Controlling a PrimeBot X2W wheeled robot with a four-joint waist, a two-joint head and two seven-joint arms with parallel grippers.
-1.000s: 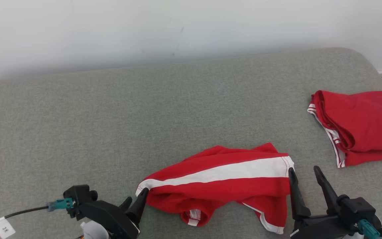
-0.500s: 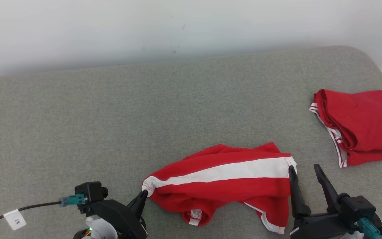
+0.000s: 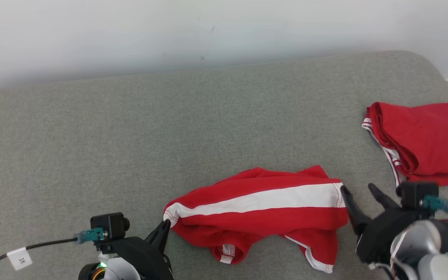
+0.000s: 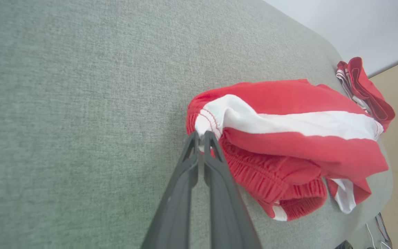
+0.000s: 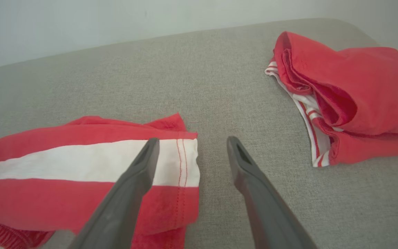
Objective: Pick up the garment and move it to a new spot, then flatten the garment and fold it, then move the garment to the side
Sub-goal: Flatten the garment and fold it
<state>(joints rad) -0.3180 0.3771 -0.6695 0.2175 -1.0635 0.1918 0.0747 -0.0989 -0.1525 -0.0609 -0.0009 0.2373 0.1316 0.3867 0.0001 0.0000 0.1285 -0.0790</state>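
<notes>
With the shorts (image 3: pixel 263 210) crumpled on the surface (image 3: pixel 130 136), one end was pinched in the closed left tool (image 4: pixel 201 138) and the right tool (image 5: pixel 192 140) was held open at the other — pick-up was judged begun, a right-hand grip being needed next.

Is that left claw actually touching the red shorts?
Touching. The left wrist view shows the left gripper pinched shut on the white-striped corner of the red shorts.

Head cam sits high, looking forward and down over the grey padded surface (image 3: pixel 130 136) to the far wall (image 3: pixel 169 31). Left wrist cam is up close at the left end of the striped red garment (image 4: pixel 288 100), right wrist cam low over its right end. All three catch that garment and the folded red pile (image 3: pixel 426 136).
</notes>
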